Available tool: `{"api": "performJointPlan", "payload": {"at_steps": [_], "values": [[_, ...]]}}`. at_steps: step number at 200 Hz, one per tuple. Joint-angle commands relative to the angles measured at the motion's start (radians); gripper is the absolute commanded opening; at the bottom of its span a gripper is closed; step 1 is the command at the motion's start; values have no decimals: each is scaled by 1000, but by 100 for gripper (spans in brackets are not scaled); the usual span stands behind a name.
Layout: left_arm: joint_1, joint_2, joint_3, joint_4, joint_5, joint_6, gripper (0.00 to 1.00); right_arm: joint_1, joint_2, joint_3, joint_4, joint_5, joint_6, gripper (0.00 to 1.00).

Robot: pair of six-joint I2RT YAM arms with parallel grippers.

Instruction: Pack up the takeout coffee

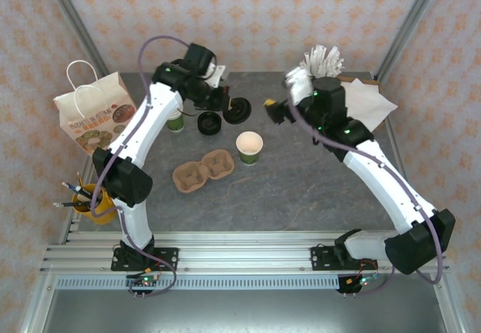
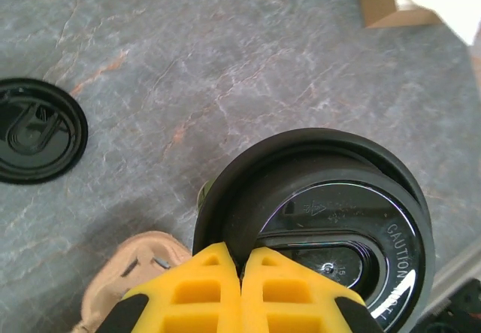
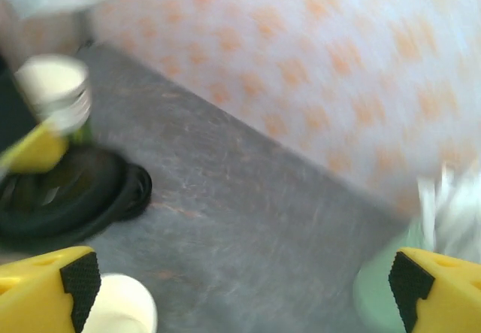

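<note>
- Yellow jaws of the left gripper point(image 2: 241, 261) pinch the rim of the black lid point(image 2: 338, 228), lower right.
- Spread wide: the right gripper point(image 3: 240, 288) jaws, over the grey surface point(image 3: 248, 198).

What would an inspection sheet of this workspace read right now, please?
Surface: grey stone-look table, no spills seen.
Job's things: green cup, lidless; black lid; cup carrier; paper bag.
Clutter: second lid, open cream cup, straws, napkins, pen pot.
Grippers: left gripper shut on black lid's rim; right gripper open, empty.
Cables: purple cables, no snag seen.
Surroundings: patterned walls.
</note>
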Motion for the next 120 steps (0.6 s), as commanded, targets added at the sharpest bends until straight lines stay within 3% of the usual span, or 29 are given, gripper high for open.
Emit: {"api": "performJointPlan", "payload": {"at_steps": [1,18,55,71,92,120], "values": [[-123,6,-3,10,-241,-160,0,-153,28,13,-146,14,687,100],[-176,11,-27,43,-267,-226,0,-191,62,-26,-182,-58,850,100],[-233,101,21,-50,-437,-276,0,-206,178,-52,-244,-233,954,100],[-235,134,6,-60,-440,-343,0,-224,251,-22,-269,-331,919,100],[-236,146,-74,22,-387,-360,0,-222,329,4,-303,-435,716,99],[-235,156,-54,-3,-448,-344,0,-222,350,-65,-248,-569,598,99]]}}
